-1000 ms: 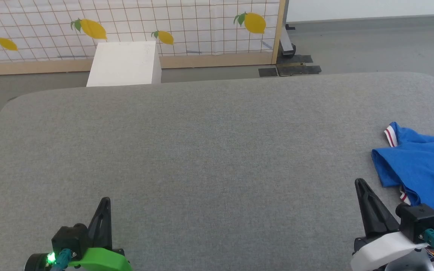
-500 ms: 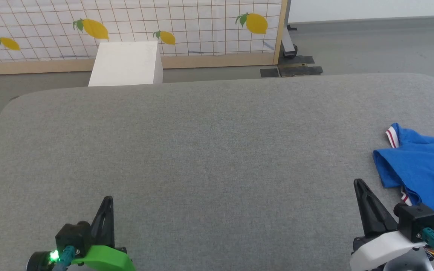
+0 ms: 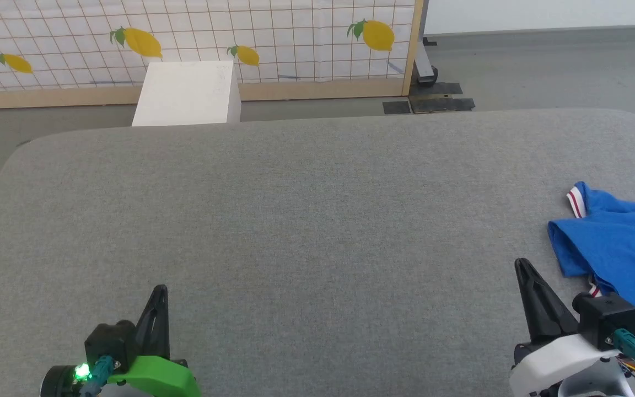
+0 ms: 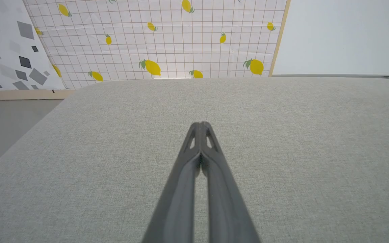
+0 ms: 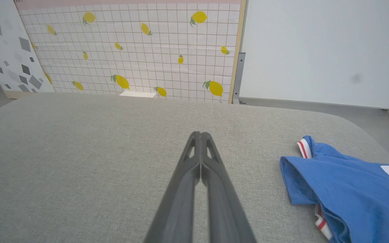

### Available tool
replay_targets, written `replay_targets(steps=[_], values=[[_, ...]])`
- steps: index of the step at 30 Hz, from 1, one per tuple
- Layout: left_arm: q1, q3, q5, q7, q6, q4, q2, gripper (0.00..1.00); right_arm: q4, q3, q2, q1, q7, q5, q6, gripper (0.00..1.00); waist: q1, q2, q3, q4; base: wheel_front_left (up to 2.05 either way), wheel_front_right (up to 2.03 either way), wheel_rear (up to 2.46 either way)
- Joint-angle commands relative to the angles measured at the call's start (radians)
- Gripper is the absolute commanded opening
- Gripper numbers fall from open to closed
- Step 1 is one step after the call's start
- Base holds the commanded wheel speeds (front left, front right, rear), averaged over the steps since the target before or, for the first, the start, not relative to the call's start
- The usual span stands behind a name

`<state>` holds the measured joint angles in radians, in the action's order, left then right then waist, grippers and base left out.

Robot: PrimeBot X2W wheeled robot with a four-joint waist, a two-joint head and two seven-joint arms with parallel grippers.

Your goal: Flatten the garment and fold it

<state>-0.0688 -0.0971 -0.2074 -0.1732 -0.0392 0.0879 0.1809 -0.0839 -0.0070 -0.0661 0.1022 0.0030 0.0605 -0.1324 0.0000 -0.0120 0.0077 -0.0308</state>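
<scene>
The garment (image 3: 618, 251) is a royal-blue shirt lying crumpled at the right edge of the grey table (image 3: 295, 209), with red-striped white trim showing at two spots. In the right wrist view the garment (image 5: 349, 192) lies to the lower right, a bit of white print on it. My right gripper (image 3: 521, 266) is shut and empty, just left of the garment and apart from it; its tips (image 5: 199, 134) meet. My left gripper (image 3: 160, 289) rests shut at the lower left, tips (image 4: 200, 124) pressed together over bare cloth.
A white box (image 3: 188, 94) stands on the floor beyond the table's far edge. Behind it is a lemon-print grid screen (image 3: 240, 33) with a wooden frame. The table's left and far corners are rounded.
The whole head picture has shifted slightly to the right, so the camera moved. Both grippers stay shut, and the garment lies as before.
</scene>
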Motion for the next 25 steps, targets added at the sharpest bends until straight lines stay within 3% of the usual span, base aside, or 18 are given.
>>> replay_targets(steps=[1,25], values=[[0.023,0.006,0.016,0.009,0.005,-0.007,-0.009,0.0,0.005,0.001,0.003,-0.019,-0.001,-0.009,0.001,0.0,0.0,0.0043,0.0,0.001,0.0,0.0,0.0],[0.036,0.033,0.073,0.057,0.015,-0.031,-0.045,0.0,0.028,0.003,0.007,-0.043,-0.002,-0.024,0.001,0.0,0.0,0.0066,-0.002,0.01,0.0,0.0,0.0]])
